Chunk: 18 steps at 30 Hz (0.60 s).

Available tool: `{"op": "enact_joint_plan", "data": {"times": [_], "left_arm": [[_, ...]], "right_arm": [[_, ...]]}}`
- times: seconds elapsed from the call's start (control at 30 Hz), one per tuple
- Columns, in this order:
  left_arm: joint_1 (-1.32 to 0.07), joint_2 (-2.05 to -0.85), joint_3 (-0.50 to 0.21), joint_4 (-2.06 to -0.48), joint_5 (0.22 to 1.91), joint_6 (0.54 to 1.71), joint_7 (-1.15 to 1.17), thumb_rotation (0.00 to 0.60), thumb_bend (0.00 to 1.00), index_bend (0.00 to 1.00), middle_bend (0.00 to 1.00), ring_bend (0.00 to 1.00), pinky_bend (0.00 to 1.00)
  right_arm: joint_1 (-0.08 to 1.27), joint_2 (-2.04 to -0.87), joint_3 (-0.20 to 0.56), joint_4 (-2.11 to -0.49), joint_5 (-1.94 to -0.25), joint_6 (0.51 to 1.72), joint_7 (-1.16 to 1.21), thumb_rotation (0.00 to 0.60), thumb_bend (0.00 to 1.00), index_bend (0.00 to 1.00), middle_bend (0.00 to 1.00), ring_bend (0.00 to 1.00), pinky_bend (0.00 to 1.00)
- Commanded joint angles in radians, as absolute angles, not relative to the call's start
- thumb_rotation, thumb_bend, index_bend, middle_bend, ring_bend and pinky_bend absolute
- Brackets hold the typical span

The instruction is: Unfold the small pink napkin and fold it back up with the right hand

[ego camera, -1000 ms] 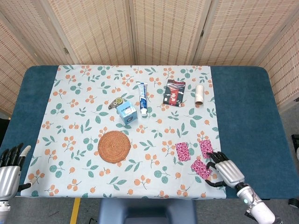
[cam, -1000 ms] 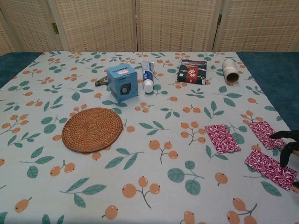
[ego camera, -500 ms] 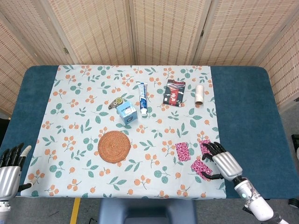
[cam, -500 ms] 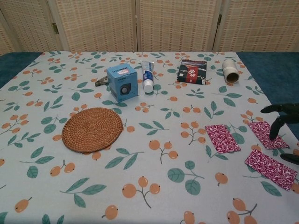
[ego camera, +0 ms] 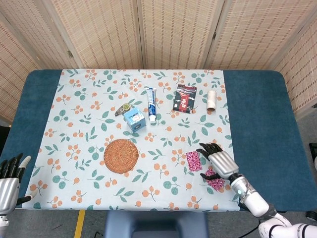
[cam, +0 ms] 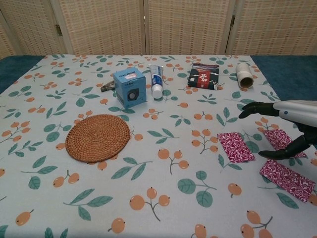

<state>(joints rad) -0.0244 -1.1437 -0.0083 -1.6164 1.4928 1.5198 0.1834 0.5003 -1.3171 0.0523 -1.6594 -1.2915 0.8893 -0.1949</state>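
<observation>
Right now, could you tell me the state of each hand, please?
Left hand: open, holding nothing, at the table's near left edge.
Right hand: open, fingers spread above the pink napkins, gripping none.

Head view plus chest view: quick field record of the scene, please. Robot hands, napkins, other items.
right robot hand: open, fingers spread, hovering above the pink napkins, holding nothing
left robot hand: open, at the table's near left edge
pink napkins: three folded pieces; left napkin, middle napkin, near napkin
task state: no napkin gripped or unfolded yet
woven coaster: left of centre
blue box: beside toothpaste tube
dark booklet: far side
cardboard roll: far right
</observation>
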Motion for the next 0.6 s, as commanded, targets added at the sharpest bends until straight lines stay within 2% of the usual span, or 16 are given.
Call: {"op": "enact_joint_plan", "data": {"times": [0.03,0.23,0.6], "left_arm": [[-0.025,-1.144,-0.008,-1.613,1.491,1.518,0.182,0.600,0.17,0.11,0.00,0.06,0.00],[-0.029,-1.148,-0.010,-1.608,1.496,1.513,0.177,0.600,0.17,0.11,0.00,0.06,0.00],[-0.034,-1.155,-0.010,-1.597,1.496,1.506,0.173,0.600,0.17,0.11,0.00,0.06,0.00]], "right_arm": [[0.536,-1.323,0.070,-1.682,-1.227,0.845,-0.244,0.490,0.32,0.10,0.03,0.00,0.00],[0.577,-1.325,0.071,-1.709,-1.112,0.822,-0.345,0.592,0.32,0.10,0.03,0.00,0.00],[0.622,-1.364,0.066,-1.732,-0.962,0.848,-0.433,0.594,0.32,0.10,0.03,0.00,0.00]]}}
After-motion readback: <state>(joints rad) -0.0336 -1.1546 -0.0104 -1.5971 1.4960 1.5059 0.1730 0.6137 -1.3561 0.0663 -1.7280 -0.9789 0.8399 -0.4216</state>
